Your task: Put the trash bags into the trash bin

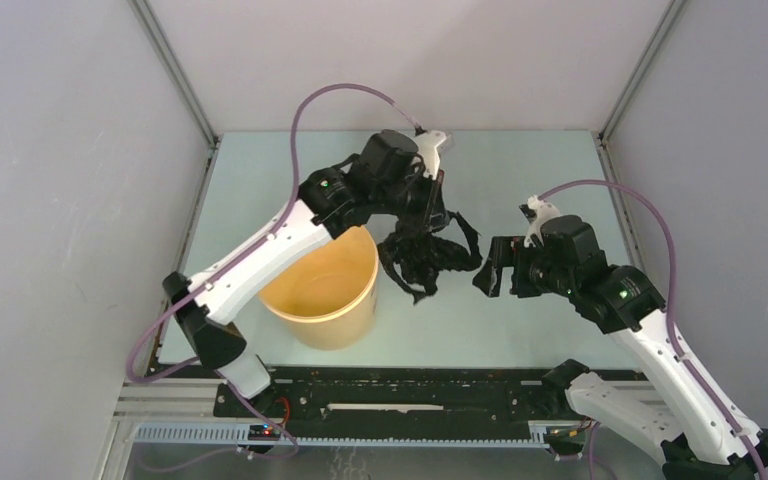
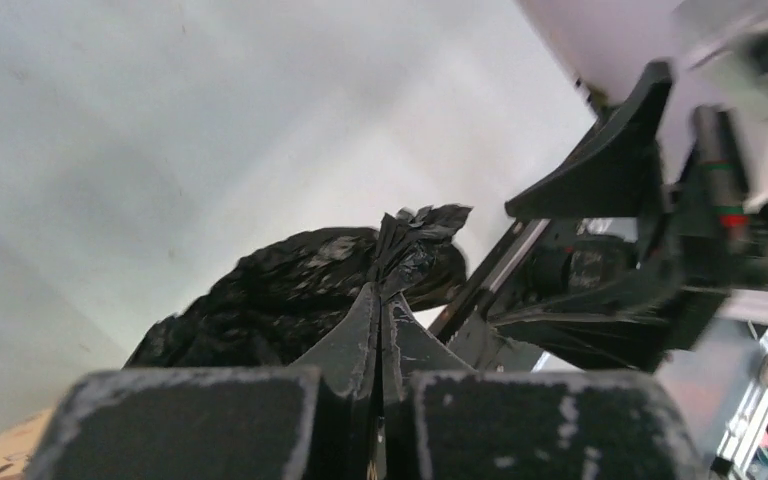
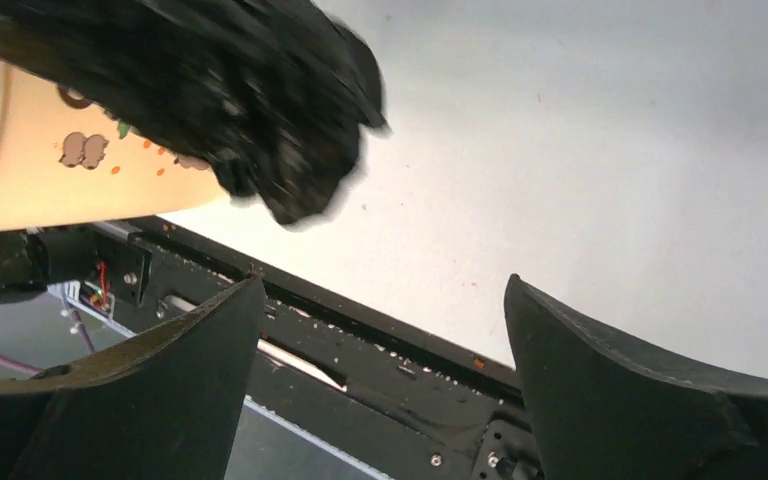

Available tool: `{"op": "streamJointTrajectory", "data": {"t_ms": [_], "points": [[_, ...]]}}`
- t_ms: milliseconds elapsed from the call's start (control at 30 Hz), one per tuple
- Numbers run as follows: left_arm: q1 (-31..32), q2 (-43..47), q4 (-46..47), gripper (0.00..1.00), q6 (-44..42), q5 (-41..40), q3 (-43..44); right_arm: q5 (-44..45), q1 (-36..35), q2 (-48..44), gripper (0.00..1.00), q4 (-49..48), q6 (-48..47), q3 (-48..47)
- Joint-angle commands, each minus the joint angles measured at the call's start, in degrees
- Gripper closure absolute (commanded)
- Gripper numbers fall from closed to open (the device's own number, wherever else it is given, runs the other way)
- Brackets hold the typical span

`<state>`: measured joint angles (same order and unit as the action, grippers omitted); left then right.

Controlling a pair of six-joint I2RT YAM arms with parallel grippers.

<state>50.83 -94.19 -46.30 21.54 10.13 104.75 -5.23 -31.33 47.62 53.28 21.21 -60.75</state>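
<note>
From the top view, the left claw (image 1: 430, 203) hangs past the far right rim of the bin (image 1: 345, 325), its jaws clamped together on the top of the bag (image 1: 422, 258). The bag dangles under that claw as a crinkled black wad with loose strips. It is over the desk (image 1: 520, 170), just beside the bin's right rim and outside it. Whether its lower end touches the desk cannot be told. The bin stands upright with its mouth up, and its inside shows only plain yellow wall and floor. The right claw (image 1: 490, 267) sits just right of the bag with its jaws apart, facing it and gripping nothing. Whether a fingertip brushes a loose strip cannot be told.

In the left wrist view, the fingers (image 2: 355, 335) are pressed together, and a pinch of glossy film sticks out past their tips. The rest of the bag (image 2: 280, 290) bulges beyond them and to the left. The right claw's spread fingers show on the right, near the bag.

In the right wrist view, the two fingers (image 3: 160, 390) stand wide apart, with only desk and a black rail (image 3: 360, 330) seen between them. The bag (image 3: 250, 100), blurred, hangs at upper left, above the gap and not within it. It hangs in front of the bin's wall (image 3: 20, 160), which bears small cartoon prints.
</note>
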Motion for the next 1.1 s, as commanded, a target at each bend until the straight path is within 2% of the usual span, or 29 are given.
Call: {"op": "streamJointTrajectory", "data": {"t_ms": [0, 167, 300, 467, 633, 800, 1067], "points": [[-0.8, 6.0, 7.5, 1.00, 0.9, -1.5, 0.1, 4.4, -0.1, -2.8, 0.00, 3.1, 13.3, 0.3], [-1.1, 7.5, 11.5, 1.00, 3.6, 0.6, -2.2, -5.4, 3.8, -3.5, 0.00, 0.3, 18.6, -0.1], [-1.6, 6.7, 11.3, 1.00, 4.3, 3.7, -1.5, -14.6, 9.8, -2.7, 0.04, -0.1, 12.2, -4.4], [-1.7, 4.0, 8.2, 1.00, 3.8, 8.0, 2.3, -13.9, 10.2, 1.1, 0.06, 3.8, -0.4, -14.5], [-1.4, 3.7, 8.3, 1.00, 4.9, 12.2, 1.4, -13.1, 7.9, 5.8, 0.05, 5.2, -9.8, -20.6], [-0.9, 3.2, 8.5, 1.00, 5.1, 17.4, 1.5, -10.2, 4.2, 6.3, 0.06, 2.7, -15.5, -19.9], [-0.3, 3.4, 8.5, 1.00, 4.1, 23.1, 1.2, -15.3, 4.2, 3.2, 0.11, -2.6, -16.2, -15.4]]}}
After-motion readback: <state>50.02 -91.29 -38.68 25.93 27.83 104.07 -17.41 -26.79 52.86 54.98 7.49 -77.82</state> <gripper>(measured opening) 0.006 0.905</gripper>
